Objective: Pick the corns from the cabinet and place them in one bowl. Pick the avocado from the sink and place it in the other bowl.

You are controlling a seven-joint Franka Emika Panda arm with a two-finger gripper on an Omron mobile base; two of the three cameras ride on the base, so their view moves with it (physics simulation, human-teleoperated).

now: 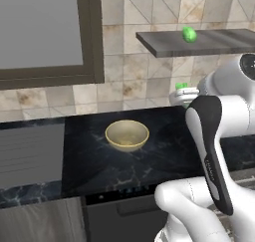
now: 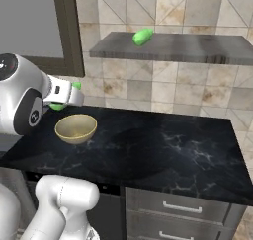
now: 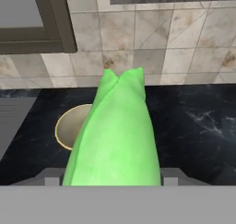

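Bright green fills the middle of the hand view: one corn [image 3: 115, 135] is pinched between the finger tips of the gripper [image 3: 113, 179], its pointed husk end aimed away from the camera. In the left base view the same corn [image 1: 181, 86] is seen as a small green patch at the gripper [image 1: 183, 94], held in the air above the black marble counter [image 1: 89, 161] and to the right of the pale yellow-tan bowl [image 1: 127, 135]. The second corn [image 2: 143, 36] lies on the dark grey cabinet shelf [image 2: 197, 49], near its left end.

The main risk is judged to be a release made too early: the bowl [image 3: 69, 126] is seen beyond and to the left of the held corn, not beneath it, so a drop from here would probably land on the counter, and the oblong shape could roll. A second risk is a drop from too high, after which the corn could bounce off the thin rim.

Much is hidden. Most of the bowl is covered by the corn in the hand view, and the contact between finger pads and husk cannot be made out there. In the right base view the gripper [image 2: 66, 97] is partly masked by the arm, with only green slivers visible.
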